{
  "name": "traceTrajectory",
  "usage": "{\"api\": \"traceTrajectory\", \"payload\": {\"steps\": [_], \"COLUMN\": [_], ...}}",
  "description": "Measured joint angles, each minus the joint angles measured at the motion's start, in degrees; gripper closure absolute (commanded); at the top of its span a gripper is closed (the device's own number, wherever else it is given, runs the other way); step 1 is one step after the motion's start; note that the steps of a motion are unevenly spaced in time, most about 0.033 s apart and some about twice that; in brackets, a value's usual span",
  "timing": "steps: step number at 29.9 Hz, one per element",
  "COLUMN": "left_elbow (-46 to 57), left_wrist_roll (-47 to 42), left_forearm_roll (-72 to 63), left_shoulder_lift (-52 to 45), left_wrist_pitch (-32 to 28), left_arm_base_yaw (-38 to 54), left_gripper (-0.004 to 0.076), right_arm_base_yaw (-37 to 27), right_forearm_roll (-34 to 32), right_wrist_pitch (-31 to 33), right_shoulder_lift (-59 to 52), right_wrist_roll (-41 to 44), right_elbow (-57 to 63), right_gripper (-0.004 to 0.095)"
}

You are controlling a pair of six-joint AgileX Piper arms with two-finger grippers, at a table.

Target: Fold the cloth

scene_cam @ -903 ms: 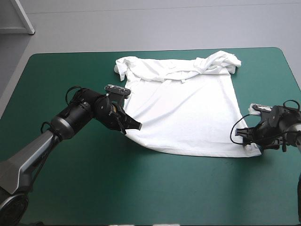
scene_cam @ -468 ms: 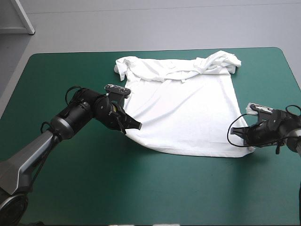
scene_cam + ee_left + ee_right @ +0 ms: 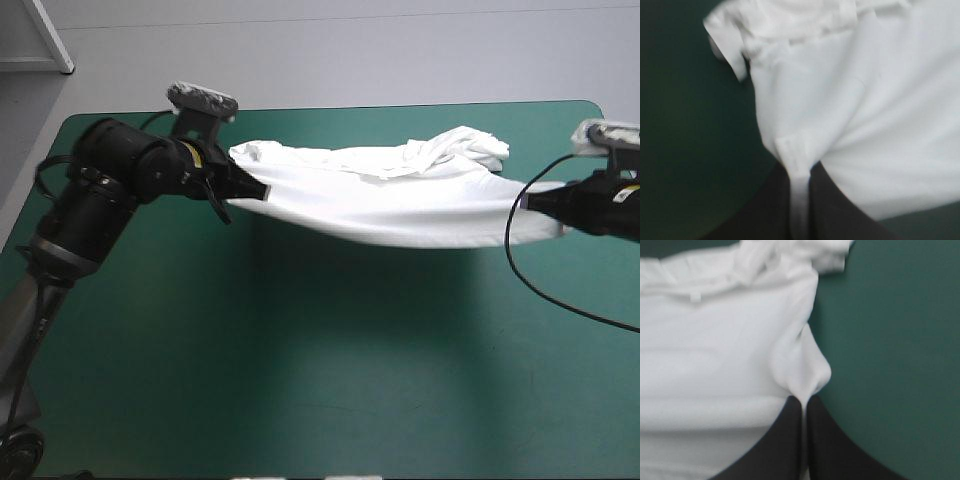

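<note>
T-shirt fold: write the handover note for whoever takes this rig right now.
Left gripper: shut on the T-shirt, cloth pinched between its fingers.
Right gripper: shut on the opposite side.
The T-shirt hangs stretched between them above the teal-green table, bunched sleeve end toward the far edge.
Done: both sides gripped and raised.
Left: no fold laid yet; probably carry the held edge over, lay it down, then fold again.

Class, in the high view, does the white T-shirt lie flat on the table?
No, the white short-sleeved T-shirt hangs lifted between the left hand and right hand.
</note>
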Motion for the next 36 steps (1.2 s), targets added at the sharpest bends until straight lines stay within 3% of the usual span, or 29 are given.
{"api": "traceTrajectory", "payload": {"steps": [10, 17, 27, 36], "left_elbow": [-29.13, -42.92, -47.0, -47.53], "left_wrist_roll": [4.98, 8.47, 9.94, 12.65], "left_forearm_roll": [5.35, 5.53, 5.27, 9.68], "left_shoulder_lift": [-0.23, -1.59, -8.41, -6.49], "left_wrist_pitch": [2.05, 2.05, 2.05, 2.05], "left_arm_base_yaw": [0.0, -0.05, -0.35, -0.35], "left_gripper": [0.0734, 0.0734, 0.0734, 0.0734], "right_arm_base_yaw": [0.0, 0.04, 0.15, 0.15], "right_forearm_roll": [-1.75, -4.24, -4.15, 2.09], "right_wrist_pitch": [3.97, 4.95, 8.38, 5.83], "right_shoulder_lift": [-0.26, -0.65, -1.35, 1.44], "right_wrist_roll": [3.43, 3.56, 3.58, 4.0], "right_elbow": [-31.41, -45.92, -62.74, -64.59], "right_gripper": [0.0924, 0.0924, 0.0924, 0.0924]}}
